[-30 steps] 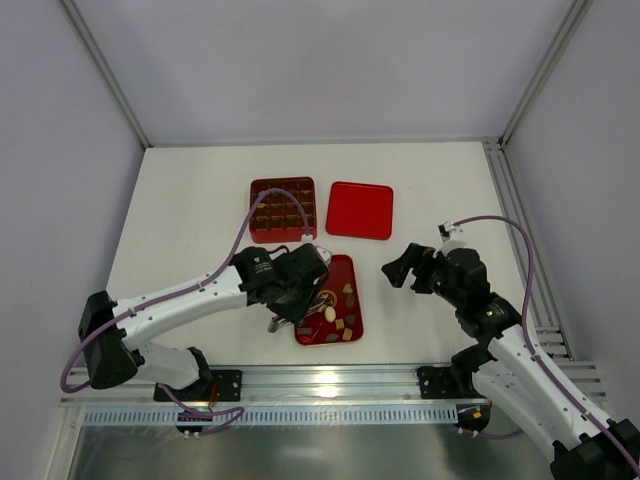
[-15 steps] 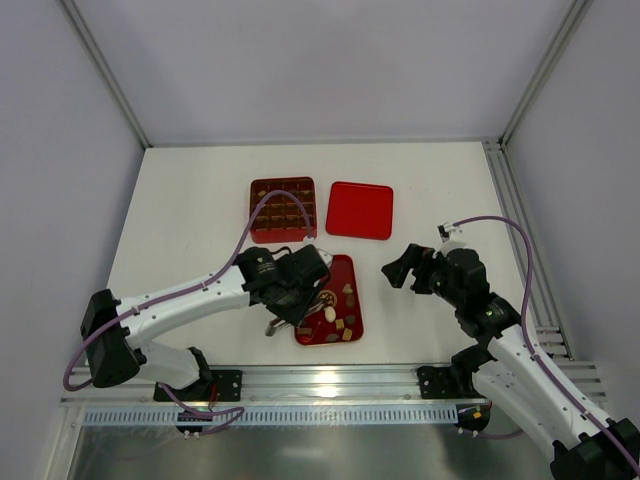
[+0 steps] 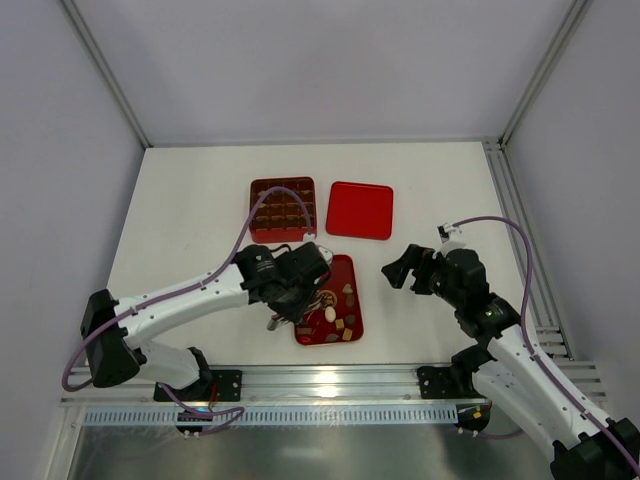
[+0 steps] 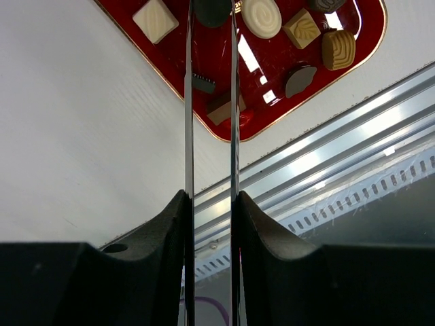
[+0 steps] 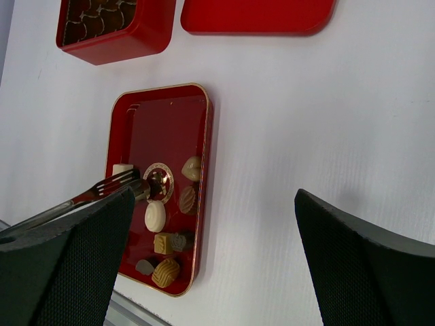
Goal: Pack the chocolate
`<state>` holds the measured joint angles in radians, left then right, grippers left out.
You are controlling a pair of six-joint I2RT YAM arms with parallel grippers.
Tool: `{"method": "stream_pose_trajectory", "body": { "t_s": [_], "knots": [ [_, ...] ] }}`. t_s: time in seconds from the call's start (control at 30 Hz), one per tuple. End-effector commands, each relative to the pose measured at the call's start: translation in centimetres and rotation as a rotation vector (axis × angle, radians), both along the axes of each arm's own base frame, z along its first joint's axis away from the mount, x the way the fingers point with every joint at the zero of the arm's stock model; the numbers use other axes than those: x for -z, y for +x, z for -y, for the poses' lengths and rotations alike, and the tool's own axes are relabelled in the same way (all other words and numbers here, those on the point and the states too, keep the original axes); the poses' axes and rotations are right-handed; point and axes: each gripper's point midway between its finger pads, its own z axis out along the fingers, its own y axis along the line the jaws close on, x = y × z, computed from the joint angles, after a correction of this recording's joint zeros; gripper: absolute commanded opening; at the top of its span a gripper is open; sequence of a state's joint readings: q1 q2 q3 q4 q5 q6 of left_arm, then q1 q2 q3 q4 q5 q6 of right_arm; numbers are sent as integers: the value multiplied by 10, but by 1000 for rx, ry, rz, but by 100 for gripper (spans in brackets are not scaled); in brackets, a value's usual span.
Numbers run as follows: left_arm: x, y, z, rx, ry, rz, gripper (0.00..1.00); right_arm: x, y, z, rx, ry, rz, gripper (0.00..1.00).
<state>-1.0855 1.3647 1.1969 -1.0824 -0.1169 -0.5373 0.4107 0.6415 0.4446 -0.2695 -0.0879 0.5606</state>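
Near the front middle of the white table (image 3: 200, 220) lies a glossy red rectangular tray (image 5: 166, 129) with a thin gold rim. It holds the loose chocolates (image 5: 155, 216), bite-sized cream, tan and dark brown pieces gathered mostly in its near half.

The left gripper (image 4: 211, 204) hangs over the tray's left side with its jaws drawn narrow. They squeeze a pair of thin silver metal tongs (image 5: 121, 182), whose two blades run along the inner faces of the black fingers. The tongs' fork-like tips reach down into the tray. A dark round piece (image 4: 213, 9) sits between them and touches both blades in the left wrist view. Whether it is clear of the tray floor cannot be told. Just beside it lie a cream swirl-topped round (image 4: 262, 17) and a cream square (image 4: 155, 20).

The right gripper (image 3: 398, 266) is above the table to the right of the tray, apart from it. Its jaws are spread wide and hold nothing.

Beyond the tray's far end sits a square red box (image 5: 129, 39) with a grid of brown-lined compartments. To its right is a flat red square lid (image 3: 360, 210) with rounded corners, and a narrow gap separates the two. Whether any compartment holds a piece cannot be made out.
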Motion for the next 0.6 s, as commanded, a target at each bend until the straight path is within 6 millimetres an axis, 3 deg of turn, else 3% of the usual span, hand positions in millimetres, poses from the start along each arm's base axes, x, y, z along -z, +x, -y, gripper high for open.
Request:
{"method": "stream_pose_trajectory", "body": {
  "t_s": [0.0, 0.57],
  "knots": [
    [-17, 8, 6, 11, -25, 51, 28, -11, 6, -1, 16, 21, 38, 100],
    [-32, 19, 8, -1, -27, 106, 26, -11, 6, 0, 17, 18, 40, 100]
  ]
}}
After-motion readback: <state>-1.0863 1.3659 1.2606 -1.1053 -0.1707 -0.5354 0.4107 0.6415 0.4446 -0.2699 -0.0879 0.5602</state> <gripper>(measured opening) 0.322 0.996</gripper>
